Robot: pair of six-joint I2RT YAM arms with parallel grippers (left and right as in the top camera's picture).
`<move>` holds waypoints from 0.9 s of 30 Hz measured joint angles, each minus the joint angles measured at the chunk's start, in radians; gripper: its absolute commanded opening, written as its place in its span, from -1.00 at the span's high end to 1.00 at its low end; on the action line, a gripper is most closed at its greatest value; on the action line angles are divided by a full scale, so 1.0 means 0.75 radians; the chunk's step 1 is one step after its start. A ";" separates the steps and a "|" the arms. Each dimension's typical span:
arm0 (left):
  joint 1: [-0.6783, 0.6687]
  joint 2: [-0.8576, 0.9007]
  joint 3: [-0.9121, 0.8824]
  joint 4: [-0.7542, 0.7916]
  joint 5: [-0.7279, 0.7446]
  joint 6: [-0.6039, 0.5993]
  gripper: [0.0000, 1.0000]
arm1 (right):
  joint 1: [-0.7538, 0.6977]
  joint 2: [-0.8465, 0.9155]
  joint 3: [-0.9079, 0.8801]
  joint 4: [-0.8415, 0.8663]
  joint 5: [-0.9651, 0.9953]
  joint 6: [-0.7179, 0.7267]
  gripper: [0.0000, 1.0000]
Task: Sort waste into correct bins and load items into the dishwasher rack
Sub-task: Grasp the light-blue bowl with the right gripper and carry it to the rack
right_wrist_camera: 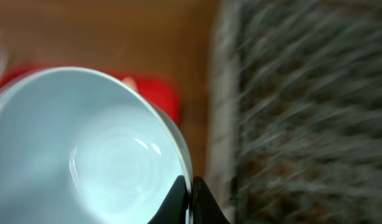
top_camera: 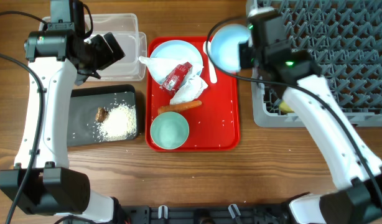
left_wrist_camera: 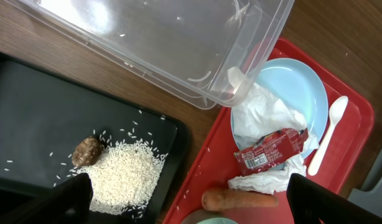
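My right gripper [right_wrist_camera: 190,186] is shut on the rim of a pale-blue bowl [top_camera: 228,46], held tilted in the air between the red tray and the grey dishwasher rack [top_camera: 340,43]; the bowl [right_wrist_camera: 85,149] fills the lower left of the right wrist view. My left gripper [left_wrist_camera: 190,199] is open and empty, above the clear tub. The black tray holds white rice [left_wrist_camera: 125,174] and a brown scrap [left_wrist_camera: 86,151]. The pale-blue plate [left_wrist_camera: 303,87] carries white tissue [left_wrist_camera: 265,115] and a red wrapper [left_wrist_camera: 269,149]. A carrot [left_wrist_camera: 237,200], a white spoon [left_wrist_camera: 328,134] and a second bowl [top_camera: 169,130] lie on the red tray.
The clear tub [top_camera: 125,37] stands behind the black tray at the back left. The flat red tray [top_camera: 225,112] sits mid-table. A yellow object [top_camera: 284,107] shows at the rack's near left corner. Loose rice grains dot the red tray.
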 measured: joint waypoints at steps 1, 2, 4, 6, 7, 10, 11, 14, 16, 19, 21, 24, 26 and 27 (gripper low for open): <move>0.000 0.000 0.000 0.001 0.001 0.001 -1.00 | -0.003 -0.013 0.007 0.066 0.112 -0.005 0.91; 0.000 0.000 0.000 0.000 0.000 0.000 -1.00 | -0.008 -0.014 0.009 0.143 0.223 -0.022 0.92; 0.000 0.000 0.000 0.001 0.000 0.001 -1.00 | -0.047 0.025 0.011 0.363 0.399 -0.109 0.91; 0.000 0.000 0.000 0.000 0.001 0.000 -1.00 | -0.107 0.105 0.012 0.602 0.488 -0.248 0.91; 0.000 0.000 0.000 -0.002 0.000 0.000 -1.00 | -0.137 0.159 0.013 0.713 0.508 -0.328 0.91; 0.000 0.000 -0.001 -0.003 0.001 0.000 -1.00 | -0.219 0.360 0.004 0.986 0.577 -0.688 0.91; 0.000 0.000 -0.001 0.002 0.001 0.000 -1.00 | -0.224 0.400 0.002 1.097 0.610 -0.758 0.91; 0.000 0.000 -0.001 -0.001 0.000 0.000 -1.00 | -0.229 0.537 0.004 1.209 0.678 -0.997 0.91; 0.000 0.000 -0.001 -0.001 0.000 0.000 -1.00 | -0.229 0.596 0.004 1.233 0.697 -1.072 0.91; 0.000 0.000 -0.001 -0.001 0.001 0.000 -1.00 | -0.234 0.661 0.003 1.325 0.721 -1.150 0.91; 0.000 0.000 -0.001 -0.001 0.001 0.000 -1.00 | -0.245 0.690 0.003 1.416 0.755 -1.190 0.92; 0.000 0.000 -0.001 -0.001 0.001 0.000 -1.00 | -0.263 0.699 0.003 1.439 0.783 -1.209 0.92; 0.000 0.000 -0.001 -0.001 0.001 0.000 -1.00 | -0.274 0.702 0.003 1.439 0.796 -1.214 0.91; 0.000 0.000 -0.001 -0.001 0.001 0.000 -1.00 | -0.276 0.702 0.003 1.439 0.802 -1.214 0.91</move>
